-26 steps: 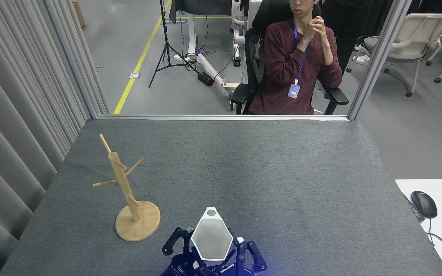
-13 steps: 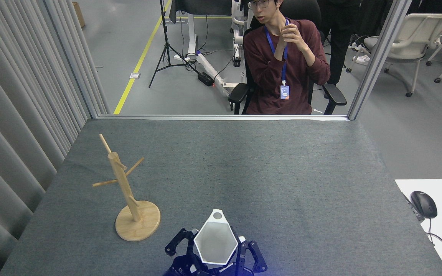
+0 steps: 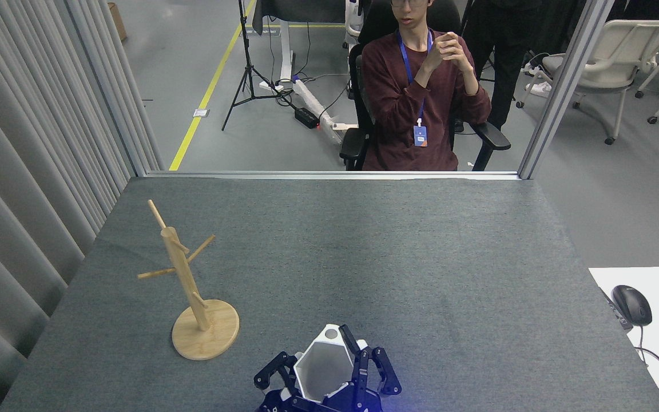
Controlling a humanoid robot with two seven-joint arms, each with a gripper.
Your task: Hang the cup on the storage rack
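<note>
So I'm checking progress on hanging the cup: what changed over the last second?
The cup, held in a gripper, slid right and toward the near edge of the table; its holed tab points away from me. The person beyond the table shifted left. The storage rack stayed put, pegs bare.

Views: one, the head view.
Position: above the near edge of the worktop [image 3: 364, 240].
Facing: forward and down, across the worktop to the floor beyond its far edge.
Nearness: close at the near edge; far side at mid-distance.
Overlap: none.
</note>
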